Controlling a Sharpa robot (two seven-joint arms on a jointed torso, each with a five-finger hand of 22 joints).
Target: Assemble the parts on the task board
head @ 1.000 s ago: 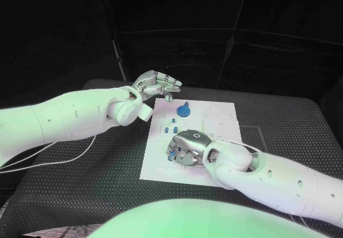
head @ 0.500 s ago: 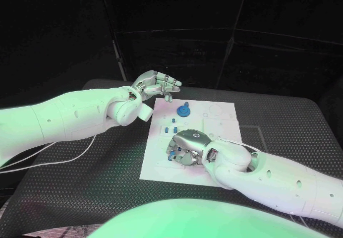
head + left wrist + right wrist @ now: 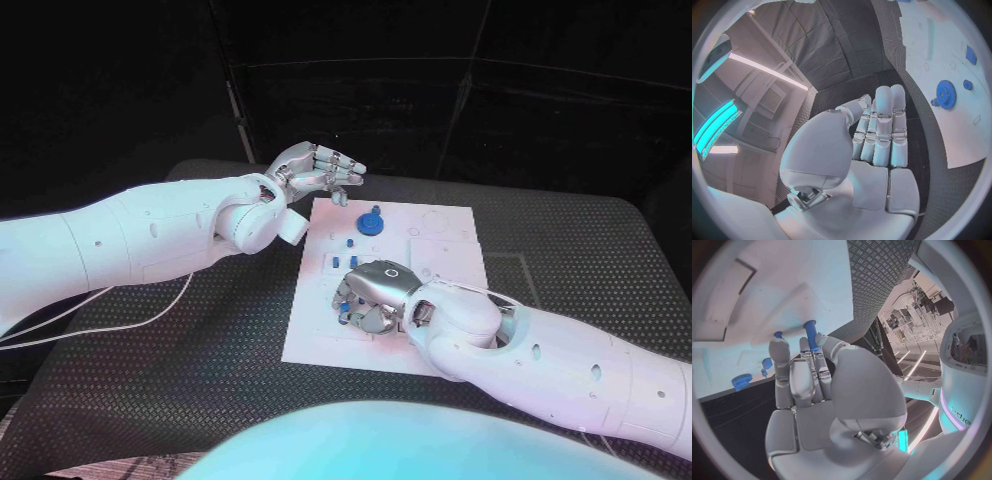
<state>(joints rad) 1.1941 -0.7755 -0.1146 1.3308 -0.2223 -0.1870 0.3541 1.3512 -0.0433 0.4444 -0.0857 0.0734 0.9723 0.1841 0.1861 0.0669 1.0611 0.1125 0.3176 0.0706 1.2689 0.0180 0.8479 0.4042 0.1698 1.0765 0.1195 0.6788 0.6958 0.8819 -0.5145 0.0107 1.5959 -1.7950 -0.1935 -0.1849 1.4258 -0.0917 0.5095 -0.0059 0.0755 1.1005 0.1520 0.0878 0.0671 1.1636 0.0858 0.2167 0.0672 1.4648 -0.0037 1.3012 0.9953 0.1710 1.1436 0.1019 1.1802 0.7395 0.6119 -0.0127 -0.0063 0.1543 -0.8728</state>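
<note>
Fingers (image 3: 792, 370) of the right hand (image 3: 378, 292) curled down over the near half of the task board (image 3: 450, 252), pinching a blue peg (image 3: 810, 334) between thumb and fingertips, peg end poking out beyond them toward the board's white face. Left hand (image 3: 319, 168) raised above the board's far left corner, its fingers (image 3: 882, 125) lying side by side and loosely extended, thumb drawn in beside them, nothing held. Round about: black tread-patterned worktop (image 3: 577, 240) under everything, a white cable (image 3: 144, 305) trailing across it below the left arm. In the way: right hand and wrist covering much of the board's near part in the head view (whatever lies under the palm hidden). Board itself a white rectangular plate in the middle of the worktop, with shallow recesses and outlines on its surface. On its far part, a blue gear (image 3: 372, 222) lying flat with a small blue gear beside it, well apart from either hand. Nearer, along the left side, two small blue pieces (image 3: 342, 262) side by side, just beyond the right hand's knuckles. One more small blue piece (image 3: 342, 199) just in front of the larger gear, a little to its left.
</note>
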